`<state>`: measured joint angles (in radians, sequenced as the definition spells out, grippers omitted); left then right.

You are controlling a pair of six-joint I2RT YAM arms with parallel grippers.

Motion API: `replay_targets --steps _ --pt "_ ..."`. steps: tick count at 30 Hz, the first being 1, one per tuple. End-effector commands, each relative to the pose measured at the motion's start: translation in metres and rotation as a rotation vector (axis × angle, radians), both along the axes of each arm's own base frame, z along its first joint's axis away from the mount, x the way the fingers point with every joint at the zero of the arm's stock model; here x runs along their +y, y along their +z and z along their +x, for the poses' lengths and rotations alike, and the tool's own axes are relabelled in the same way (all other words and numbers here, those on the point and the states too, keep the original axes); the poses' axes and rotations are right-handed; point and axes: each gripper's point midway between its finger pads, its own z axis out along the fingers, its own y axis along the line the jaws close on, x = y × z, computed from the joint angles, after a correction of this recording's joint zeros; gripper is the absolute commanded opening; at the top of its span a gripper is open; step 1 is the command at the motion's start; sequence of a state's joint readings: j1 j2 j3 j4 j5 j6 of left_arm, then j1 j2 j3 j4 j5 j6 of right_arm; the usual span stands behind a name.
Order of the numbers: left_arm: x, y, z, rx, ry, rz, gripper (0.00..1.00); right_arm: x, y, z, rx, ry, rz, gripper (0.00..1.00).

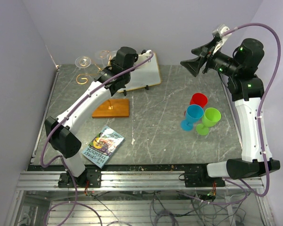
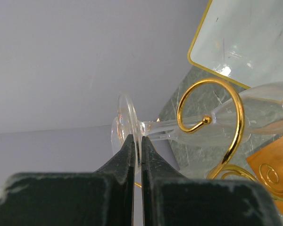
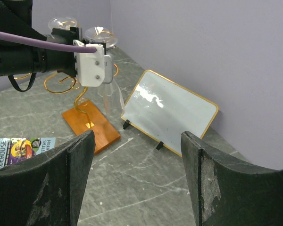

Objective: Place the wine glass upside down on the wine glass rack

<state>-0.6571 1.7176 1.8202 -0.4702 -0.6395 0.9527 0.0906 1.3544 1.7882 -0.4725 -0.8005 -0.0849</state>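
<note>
A clear wine glass [image 2: 128, 123] lies with its stem through a gold curl [image 2: 212, 117] of the wine glass rack, bowl to the right. My left gripper [image 2: 137, 141] is shut on the glass's round foot. From above, the left gripper [image 1: 110, 57] is at the top of the rack, whose orange-brown wooden base [image 1: 111, 108] lies below it. The held foot [image 1: 103, 55] shows beside a second glass foot [image 1: 82, 61] on the rack. The right wrist view shows the rack [image 3: 87, 123] and the hanging bowl [image 3: 111, 96]. My right gripper [image 1: 194, 61] is open, empty, raised at the far right.
A white gold-framed board [image 1: 144, 73] stands just right of the rack and also shows in the right wrist view [image 3: 170, 110]. Red [image 1: 198, 100], blue [image 1: 193, 115] and green [image 1: 210, 117] cups stand at mid-right. A book [image 1: 103, 146] lies near the front left.
</note>
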Motion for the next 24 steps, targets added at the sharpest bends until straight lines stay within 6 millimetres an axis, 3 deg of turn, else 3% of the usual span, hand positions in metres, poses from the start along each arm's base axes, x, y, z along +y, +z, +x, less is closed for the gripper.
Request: replay_targets --steps 1,24 --pt "0.014 0.030 -0.014 -0.047 0.010 -0.045 0.07 -0.001 0.006 -0.004 -0.020 0.009 0.013 0.73" --pt "-0.006 0.034 -0.031 0.003 -0.119 -0.100 0.09 -0.006 0.001 0.000 -0.008 0.004 0.025 0.74"
